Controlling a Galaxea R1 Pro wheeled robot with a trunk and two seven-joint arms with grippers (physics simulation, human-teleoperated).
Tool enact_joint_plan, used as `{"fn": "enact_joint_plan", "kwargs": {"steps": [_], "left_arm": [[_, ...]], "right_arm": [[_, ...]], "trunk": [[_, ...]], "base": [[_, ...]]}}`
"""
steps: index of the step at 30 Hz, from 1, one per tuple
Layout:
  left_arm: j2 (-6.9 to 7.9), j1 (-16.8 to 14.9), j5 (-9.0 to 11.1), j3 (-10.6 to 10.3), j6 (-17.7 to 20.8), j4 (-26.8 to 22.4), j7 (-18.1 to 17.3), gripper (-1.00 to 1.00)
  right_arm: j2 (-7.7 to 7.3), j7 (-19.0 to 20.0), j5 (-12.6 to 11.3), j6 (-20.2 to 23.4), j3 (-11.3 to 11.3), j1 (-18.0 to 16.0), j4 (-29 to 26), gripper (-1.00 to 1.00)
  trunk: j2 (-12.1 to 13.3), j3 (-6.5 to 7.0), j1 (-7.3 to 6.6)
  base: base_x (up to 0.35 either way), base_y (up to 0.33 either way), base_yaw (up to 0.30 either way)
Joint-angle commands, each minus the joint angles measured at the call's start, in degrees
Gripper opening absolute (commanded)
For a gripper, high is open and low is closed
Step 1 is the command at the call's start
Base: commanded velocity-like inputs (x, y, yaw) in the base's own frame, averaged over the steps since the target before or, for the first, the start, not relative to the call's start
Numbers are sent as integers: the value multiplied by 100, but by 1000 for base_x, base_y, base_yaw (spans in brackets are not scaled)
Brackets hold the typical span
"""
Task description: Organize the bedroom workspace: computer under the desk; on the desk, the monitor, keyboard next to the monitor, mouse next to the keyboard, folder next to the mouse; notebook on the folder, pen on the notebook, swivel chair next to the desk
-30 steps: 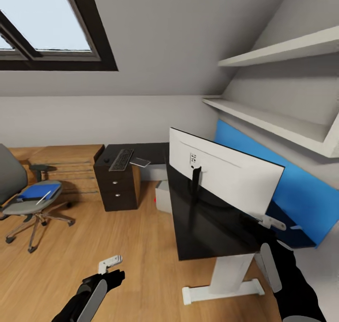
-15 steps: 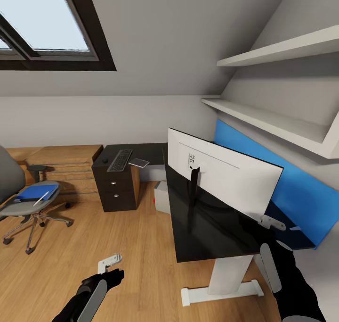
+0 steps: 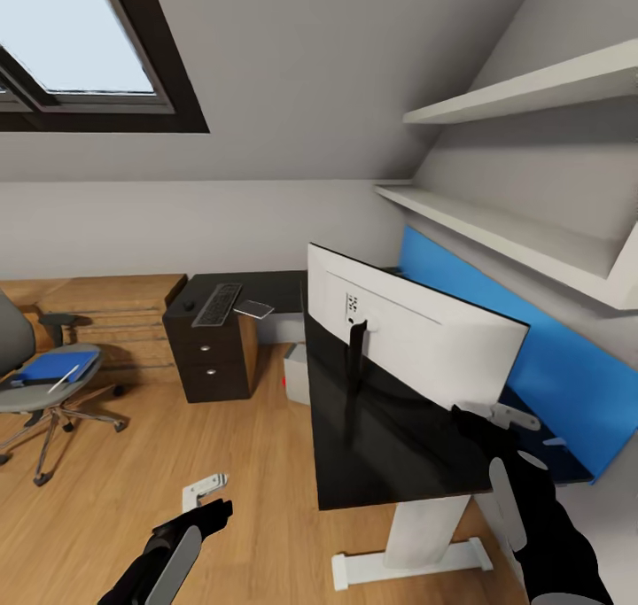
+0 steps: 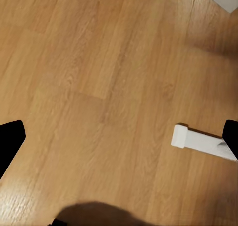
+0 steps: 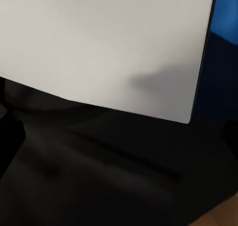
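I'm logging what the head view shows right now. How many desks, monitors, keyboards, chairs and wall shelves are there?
Desks: 2, near desk and far desk
Monitors: 1, monitor
Keyboards: 1, keyboard
Chairs: 1, chair
Wall shelves: 2, upper shelf and lower shelf
Total: 7

Desk (image 3: pixel 390 463) w/ monitor (image 3: pixel 425 344) on it.
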Motion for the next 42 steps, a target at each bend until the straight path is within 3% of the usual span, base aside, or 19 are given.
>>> {"fn": "enact_joint_plan", "kwargs": {"steps": [1, 18, 42], "left_arm": [[7, -5, 60, -24, 9, -11, 56, 100], [12, -5, 60, -28, 9, -11, 44, 100], [8, -5, 60, -32, 6, -11, 66, 100]], "right_arm": [[-2, -40, -59, 24, 6, -4, -8, 100], [-2, -43, -53, 24, 12, -4, 15, 100], [-1, -41, -35, 24, 12, -4, 16, 100]], "trunk": [[-12, -13, 4], [-12, -13, 4], [-12, -13, 4]], "base": [[142, -160, 0], [51, -42, 0], [242, 0, 0]]}}
